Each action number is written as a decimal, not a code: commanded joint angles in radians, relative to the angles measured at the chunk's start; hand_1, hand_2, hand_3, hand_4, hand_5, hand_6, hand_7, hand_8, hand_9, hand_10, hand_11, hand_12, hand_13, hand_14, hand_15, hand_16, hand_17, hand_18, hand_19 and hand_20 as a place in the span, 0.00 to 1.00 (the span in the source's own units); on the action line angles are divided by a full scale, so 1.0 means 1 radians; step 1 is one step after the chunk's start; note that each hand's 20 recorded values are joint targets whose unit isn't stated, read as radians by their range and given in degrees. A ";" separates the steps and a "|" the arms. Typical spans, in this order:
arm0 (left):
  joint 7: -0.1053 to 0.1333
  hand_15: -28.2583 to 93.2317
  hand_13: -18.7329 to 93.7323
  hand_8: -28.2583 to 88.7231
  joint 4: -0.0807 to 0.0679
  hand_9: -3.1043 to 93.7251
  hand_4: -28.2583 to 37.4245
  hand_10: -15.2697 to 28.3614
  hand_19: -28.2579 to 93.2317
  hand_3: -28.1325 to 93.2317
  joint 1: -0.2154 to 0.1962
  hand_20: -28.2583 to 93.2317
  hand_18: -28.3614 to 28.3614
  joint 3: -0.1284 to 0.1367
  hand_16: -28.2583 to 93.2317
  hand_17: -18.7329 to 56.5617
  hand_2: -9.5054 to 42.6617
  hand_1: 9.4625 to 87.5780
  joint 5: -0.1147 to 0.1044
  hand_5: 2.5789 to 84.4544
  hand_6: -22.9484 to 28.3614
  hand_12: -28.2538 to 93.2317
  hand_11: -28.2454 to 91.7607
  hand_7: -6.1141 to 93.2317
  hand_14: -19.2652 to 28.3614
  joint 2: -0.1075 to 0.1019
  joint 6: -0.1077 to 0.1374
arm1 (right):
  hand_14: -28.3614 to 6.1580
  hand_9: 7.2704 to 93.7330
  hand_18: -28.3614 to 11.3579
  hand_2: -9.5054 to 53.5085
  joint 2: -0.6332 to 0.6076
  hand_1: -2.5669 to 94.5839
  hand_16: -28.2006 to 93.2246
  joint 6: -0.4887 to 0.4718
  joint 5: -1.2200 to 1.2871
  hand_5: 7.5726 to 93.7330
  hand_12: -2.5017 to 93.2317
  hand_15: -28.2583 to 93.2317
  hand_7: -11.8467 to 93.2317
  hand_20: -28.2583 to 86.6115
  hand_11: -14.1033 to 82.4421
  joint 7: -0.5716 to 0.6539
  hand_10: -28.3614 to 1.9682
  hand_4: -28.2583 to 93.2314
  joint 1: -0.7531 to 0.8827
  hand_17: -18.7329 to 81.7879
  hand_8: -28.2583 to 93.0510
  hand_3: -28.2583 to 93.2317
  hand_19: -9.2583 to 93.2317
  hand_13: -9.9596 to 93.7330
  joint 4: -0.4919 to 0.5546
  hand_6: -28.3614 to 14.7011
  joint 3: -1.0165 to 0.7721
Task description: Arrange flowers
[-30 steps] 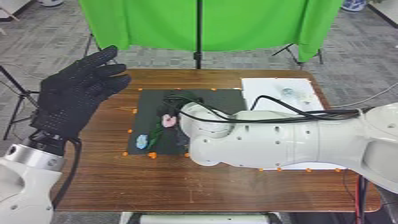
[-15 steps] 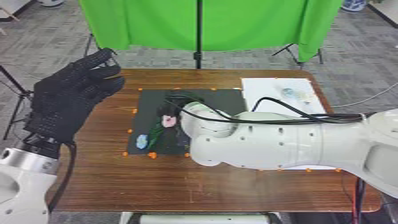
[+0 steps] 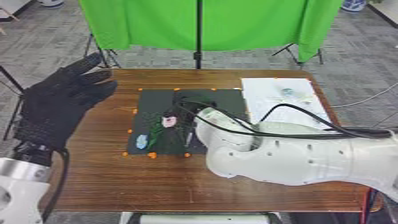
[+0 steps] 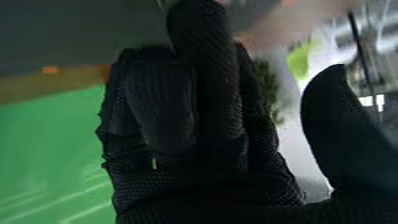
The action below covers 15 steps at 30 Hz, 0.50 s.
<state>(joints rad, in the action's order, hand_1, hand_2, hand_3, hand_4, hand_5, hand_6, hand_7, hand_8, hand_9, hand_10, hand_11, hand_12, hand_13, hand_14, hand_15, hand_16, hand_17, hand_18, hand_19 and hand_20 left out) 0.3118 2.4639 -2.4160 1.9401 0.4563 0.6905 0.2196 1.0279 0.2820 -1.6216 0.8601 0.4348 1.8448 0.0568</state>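
Observation:
My left hand (image 3: pixel 60 97) is raised off the left side of the table with relaxed fingers. On the black mat (image 3: pixel 151 107), a pink flower (image 3: pixel 170 121) lies near the middle, a blue flower (image 3: pixel 142 141) at the lower left, with green stems between them. My right hand (image 3: pixel 197 103) is over the upper part of the mat, dark against it and partly covered by cables and its own arm. In the right wrist view, the right hand (image 4: pixel 209 115) has its thumb apart from the fingers; dark green leaves (image 4: pixel 266 85) and a blurred light-green shape (image 4: pixel 300 59) appear between them.
A white sheet (image 3: pixel 306 102) with a small pale bluish item (image 3: pixel 287 92) lies to the mat's right. Orange markers (image 3: pixel 152 155) stand around the mat. The right forearm (image 3: pixel 284 155) spans the table's right side. Beyond the table hangs a green cloth (image 3: pixel 147 25).
My right arm has shifted right and toward the near edge, uncovering more of the mat beside the pink flower. The left hand has drifted outward to the left and slightly lower.

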 commanded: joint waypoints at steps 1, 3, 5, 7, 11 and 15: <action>0.024 0.67 0.36 0.16 0.003 0.34 0.01 0.82 0.73 0.86 -0.120 0.36 0.96 0.034 0.14 0.14 0.34 0.16 0.002 0.40 0.63 0.31 0.47 0.20 0.99 0.063 0.026 | 0.45 0.84 0.11 0.32 -0.235 0.24 0.35 0.087 -0.141 0.54 0.18 0.77 0.23 0.39 0.40 0.070 0.43 0.04 0.202 0.45 0.13 0.87 0.90 0.82 0.105 0.59 -0.242; 0.018 0.66 0.36 0.16 0.002 0.32 0.00 0.80 0.72 0.86 -0.126 0.35 0.96 0.037 0.14 0.13 0.34 0.15 0.005 0.38 0.61 0.31 0.46 0.19 0.99 0.070 0.022 | 0.45 0.82 0.10 0.31 -0.285 0.25 0.34 0.122 -0.166 0.51 0.18 0.76 0.22 0.38 0.39 0.113 0.40 0.04 0.270 0.45 0.13 0.87 0.90 0.81 0.120 0.58 -0.321; 0.005 0.65 0.35 0.16 0.000 0.31 0.00 0.78 0.71 0.85 -0.121 0.35 0.96 0.034 0.14 0.13 0.34 0.14 0.012 0.36 0.58 0.31 0.44 0.19 0.98 0.074 0.026 | 0.44 0.81 0.10 0.30 -0.326 0.25 0.34 0.149 -0.189 0.50 0.18 0.76 0.22 0.38 0.39 0.159 0.37 0.04 0.315 0.45 0.13 0.87 0.90 0.81 0.113 0.57 -0.377; 0.010 0.65 0.35 0.16 0.001 0.30 0.00 0.77 0.71 0.85 -0.131 0.35 0.97 0.039 0.15 0.12 0.34 0.13 0.009 0.35 0.56 0.31 0.44 0.19 0.98 0.068 0.026 | 0.44 0.80 0.09 0.29 -0.357 0.25 0.34 0.157 -0.204 0.49 0.17 0.76 0.22 0.37 0.38 0.199 0.36 0.04 0.366 0.46 0.14 0.86 0.91 0.82 0.099 0.56 -0.442; 0.015 0.64 0.34 0.16 0.000 0.29 0.00 0.76 0.70 0.85 -0.121 0.35 0.97 0.032 0.15 0.11 0.34 0.12 0.005 0.33 0.55 0.32 0.43 0.19 0.98 0.060 0.032 | 0.44 0.82 0.07 0.27 -0.403 0.26 0.33 0.133 -0.207 0.48 0.17 0.76 0.22 0.29 0.39 0.249 0.34 0.05 0.456 0.48 0.14 0.85 0.95 0.84 0.074 0.55 -0.569; 0.009 0.64 0.34 0.16 -0.003 0.29 0.00 0.77 0.70 0.85 -0.102 0.35 0.96 0.022 0.15 0.11 0.34 0.12 0.003 0.33 0.55 0.32 0.43 0.19 0.98 0.059 0.031 | 0.45 0.84 0.06 0.26 -0.443 0.27 0.33 0.096 -0.204 0.48 0.17 0.76 0.21 0.28 0.39 0.276 0.35 0.05 0.509 0.50 0.14 0.84 0.96 0.85 0.047 0.54 -0.636</action>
<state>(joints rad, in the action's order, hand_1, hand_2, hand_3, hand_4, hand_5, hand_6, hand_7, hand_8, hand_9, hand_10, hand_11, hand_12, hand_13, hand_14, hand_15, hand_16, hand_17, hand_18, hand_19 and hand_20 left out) 0.3292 2.4650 -2.5333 1.9761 0.4606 0.7513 0.2399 0.6859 0.4084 -1.8169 1.0971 0.8434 1.9496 -0.4908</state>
